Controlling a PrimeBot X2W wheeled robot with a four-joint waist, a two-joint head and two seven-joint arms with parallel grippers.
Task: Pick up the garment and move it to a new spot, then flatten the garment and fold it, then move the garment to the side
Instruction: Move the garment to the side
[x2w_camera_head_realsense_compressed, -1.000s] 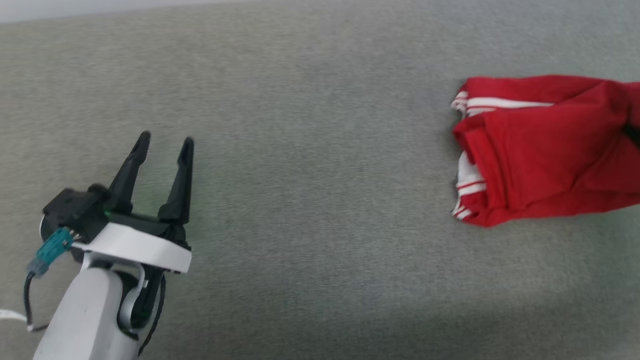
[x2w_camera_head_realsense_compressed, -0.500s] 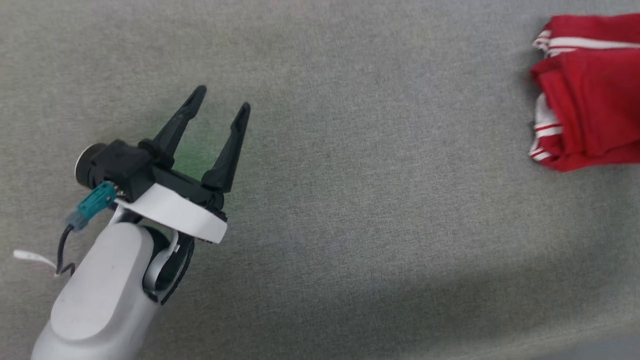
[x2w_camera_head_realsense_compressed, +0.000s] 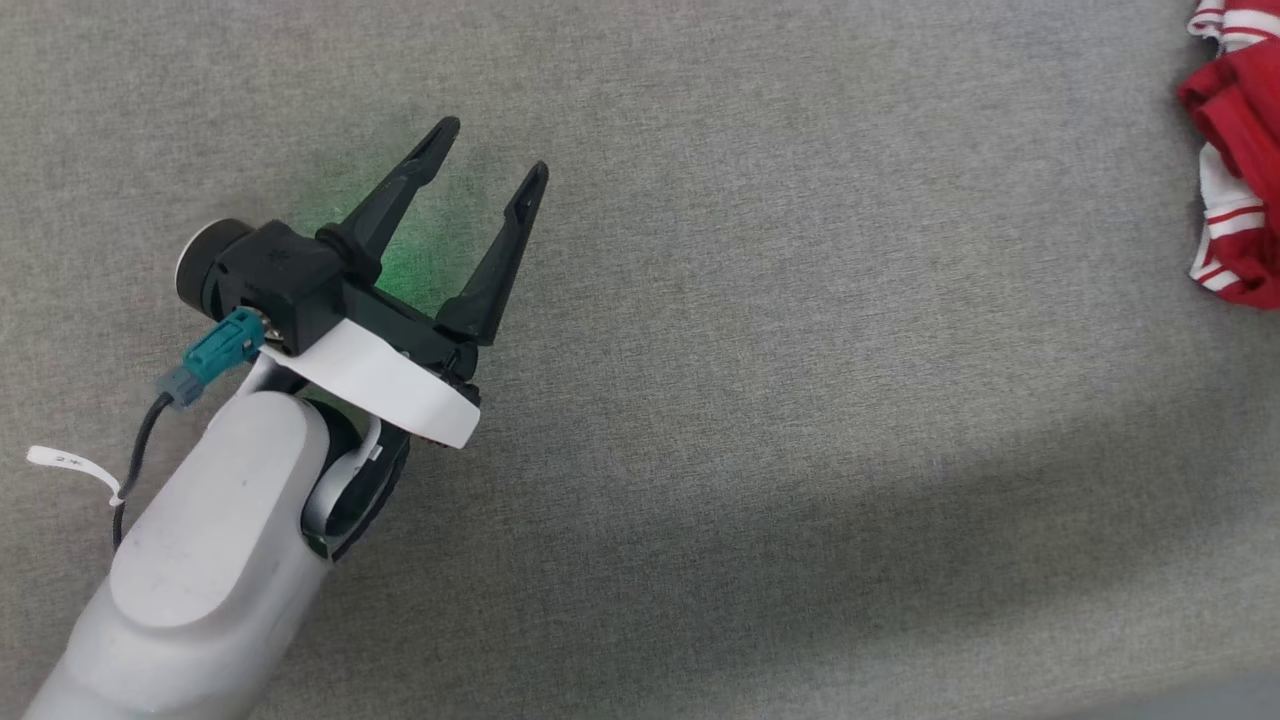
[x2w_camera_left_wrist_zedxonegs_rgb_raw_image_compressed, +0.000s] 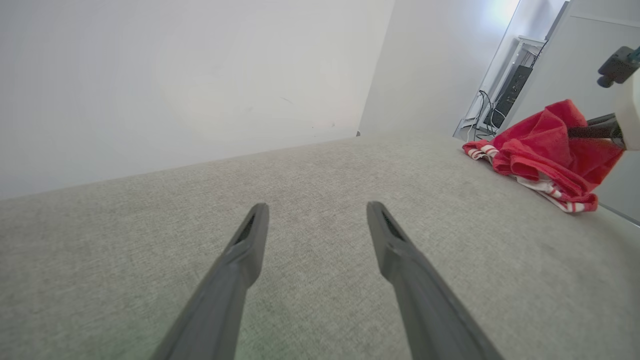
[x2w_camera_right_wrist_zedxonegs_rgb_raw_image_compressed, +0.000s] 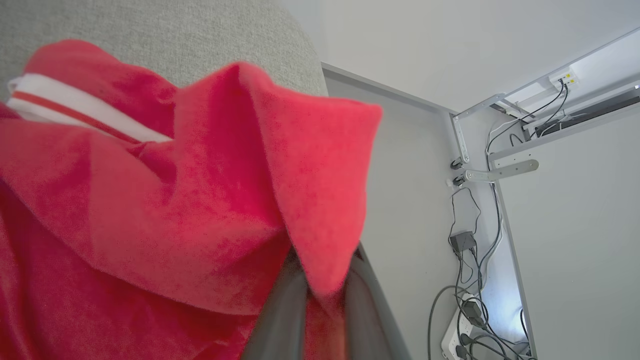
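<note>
The left gripper (x2w_camera_head_realsense_compressed: 495, 148) sits above the grey surface (x2w_camera_head_realsense_compressed: 800, 350), fingers spread wide on nothing. The right gripper (x2w_camera_right_wrist_zedxonegs_rgb_raw_image_compressed: 322, 300) pinches a fold of the garment (x2w_camera_right_wrist_zedxonegs_rgb_raw_image_compressed: 175, 200) (bunched, striped white cuffs showing), which lies far to the right, well apart from the left gripper.

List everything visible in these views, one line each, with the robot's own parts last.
garment: one, bright red with white striped sleeve ends, bunched at the right side of the surface, one fold lifted
surface: one, grey woven fabric, under the garment
wall: one, white, behind the surface
cables: several, dark and grey, beside a pale frame beyond the surface's edge
left gripper: one, black fingers on a pale arm, open, over the surface at the left
right gripper: one, dark fingers, shut on the garment
</note>
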